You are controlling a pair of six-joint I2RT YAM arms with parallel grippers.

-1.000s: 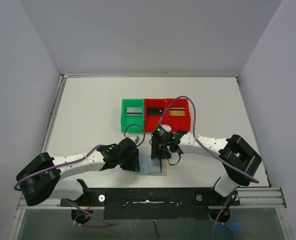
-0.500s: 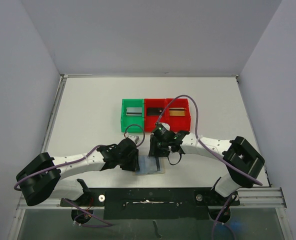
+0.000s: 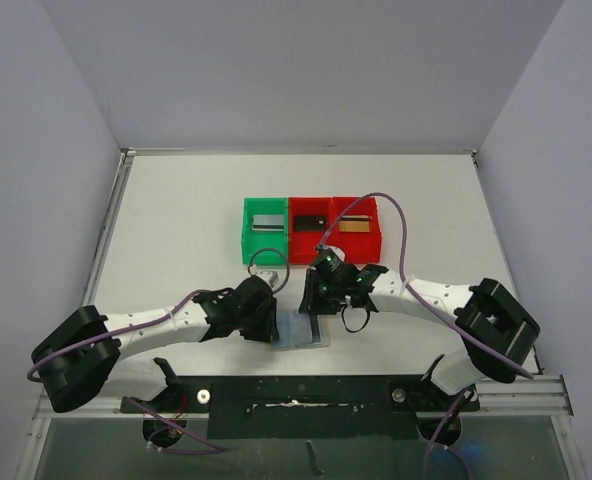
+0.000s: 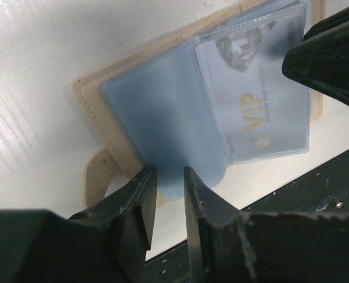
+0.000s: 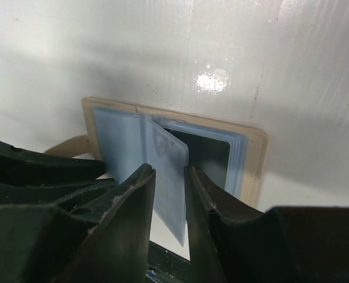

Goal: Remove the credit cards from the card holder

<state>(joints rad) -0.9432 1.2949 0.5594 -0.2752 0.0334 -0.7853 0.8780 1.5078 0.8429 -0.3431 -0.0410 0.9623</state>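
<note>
The card holder [image 3: 306, 336] lies open on the table near the front edge, tan outside with light-blue pockets. In the left wrist view the card holder [image 4: 121, 76] shows a silver-grey card [image 4: 254, 112] with gold "VIP" lettering inside a pocket. My left gripper [image 3: 275, 325] [image 4: 170, 177] is closed narrowly on the edge of the left blue pocket leaf. My right gripper [image 3: 314, 308] [image 5: 170, 172] is closed on a raised pocket leaf [image 5: 165, 159] that has a faintly printed card inside. A dark pocket [image 5: 207, 156] lies open behind it.
A green bin [image 3: 247, 240] and two red bins [image 3: 376, 243] stand in a row behind the wallet. They hold a silver-grey, a black and a gold card. A black rail [image 3: 296, 400] runs along the table's front edge, close below the wallet.
The right gripper has shifted slightly up and right, and its arm has swung to the right. The wallet now lies tilted. The left arm has barely moved.
</note>
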